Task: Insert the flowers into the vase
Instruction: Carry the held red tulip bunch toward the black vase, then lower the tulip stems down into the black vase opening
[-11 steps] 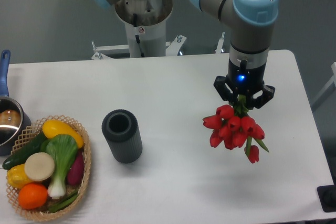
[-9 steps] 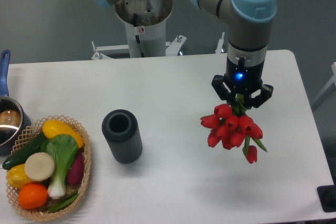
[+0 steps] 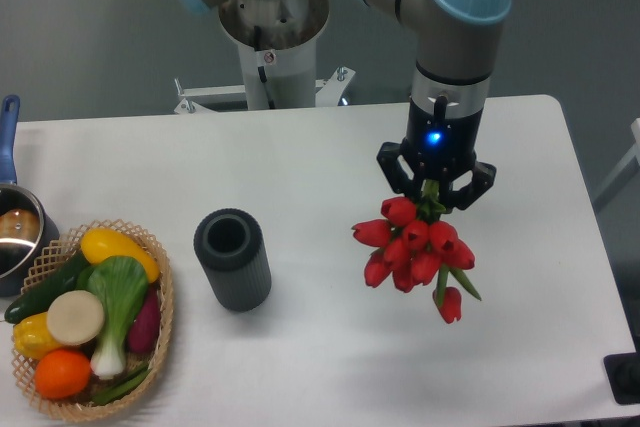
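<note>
End effector (image 3: 433, 190): pointing down above the right half of the worktop (image 3: 330, 147), fingers closed around the green stems of the flowers (image 3: 412, 250); blue indicator lit on the wrist.
Flowers: red tulip buds hang below the fingers, clear of the worktop surface, one bud lower than the rest.
Vase (image 3: 233, 258): dark grey, ribbed, upright on the worktop, mouth open, well apart to the left of the flowers.
Basket (image 3: 158, 342): wicker, at the front left, holding toy vegetables.
Pot (image 3: 14, 230): at the left edge, blue handle.

Arm upright; claw (image 3: 434, 190) points down, clamped closed.
</note>
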Available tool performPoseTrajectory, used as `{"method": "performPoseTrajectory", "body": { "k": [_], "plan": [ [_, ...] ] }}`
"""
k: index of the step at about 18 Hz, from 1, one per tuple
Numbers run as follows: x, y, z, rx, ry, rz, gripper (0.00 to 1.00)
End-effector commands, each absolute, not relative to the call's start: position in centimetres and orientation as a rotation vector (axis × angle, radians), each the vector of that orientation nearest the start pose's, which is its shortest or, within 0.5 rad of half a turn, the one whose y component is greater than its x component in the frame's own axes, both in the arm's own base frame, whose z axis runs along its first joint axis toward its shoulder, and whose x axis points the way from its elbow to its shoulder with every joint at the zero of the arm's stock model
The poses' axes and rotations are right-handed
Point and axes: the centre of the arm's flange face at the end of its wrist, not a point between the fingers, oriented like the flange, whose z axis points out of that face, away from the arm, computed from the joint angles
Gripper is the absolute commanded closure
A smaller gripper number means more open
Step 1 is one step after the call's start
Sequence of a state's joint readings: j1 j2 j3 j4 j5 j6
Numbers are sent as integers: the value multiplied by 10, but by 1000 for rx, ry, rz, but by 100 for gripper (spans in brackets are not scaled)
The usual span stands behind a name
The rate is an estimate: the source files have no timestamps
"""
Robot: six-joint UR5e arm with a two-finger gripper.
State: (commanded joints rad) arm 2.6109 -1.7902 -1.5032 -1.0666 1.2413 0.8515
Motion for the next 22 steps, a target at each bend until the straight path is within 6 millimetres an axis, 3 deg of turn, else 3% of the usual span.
{"method": "performPoseTrajectory", "body": {
  "k": [6,9,13,17,19,22],
  "plan": [
    [-419,473,473,-2324,-139,-62,100],
    [-416,474,484,-2219,-109,-160,100],
    [-401,469,518,-2121,-45,-170,100],
    [-385,469,539,-1959,73,-207,100],
    [-386,466,542,-1880,106,-273,100],
    [-382,462,531,-1802,157,-334,100]
  ]
}}
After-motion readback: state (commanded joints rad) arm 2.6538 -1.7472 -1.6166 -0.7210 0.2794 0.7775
